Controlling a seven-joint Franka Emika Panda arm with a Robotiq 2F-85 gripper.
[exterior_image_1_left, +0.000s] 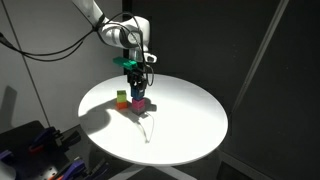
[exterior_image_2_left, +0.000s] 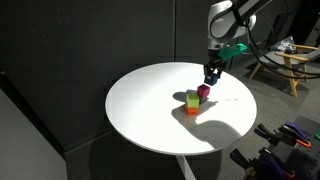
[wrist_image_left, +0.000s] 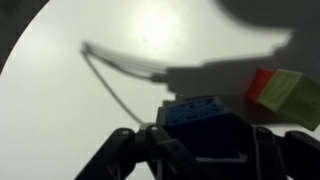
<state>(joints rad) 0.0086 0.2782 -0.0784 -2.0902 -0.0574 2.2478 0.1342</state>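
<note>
My gripper (exterior_image_1_left: 137, 82) hangs over the round white table (exterior_image_1_left: 190, 130) and is shut on a blue block (wrist_image_left: 195, 110), which sits between the fingers in the wrist view. In both exterior views the blue block (exterior_image_2_left: 210, 79) is just above a magenta block (exterior_image_1_left: 140, 102) (exterior_image_2_left: 203, 91); I cannot tell if they touch. Beside it stands a green block (exterior_image_1_left: 122, 96) (exterior_image_2_left: 192, 97) on top of an orange-red block (exterior_image_2_left: 191, 109). That stack shows at the right of the wrist view (wrist_image_left: 285, 92). The magenta block is hidden in the wrist view.
The thin shadow of my cable lies on the table (exterior_image_2_left: 150, 110) near the blocks, also seen in an exterior view (exterior_image_1_left: 148, 128). Dark wall panels stand around part of the table. A wooden chair (exterior_image_2_left: 285, 62) stands beyond it, and equipment sits low by the edge (exterior_image_1_left: 45, 150).
</note>
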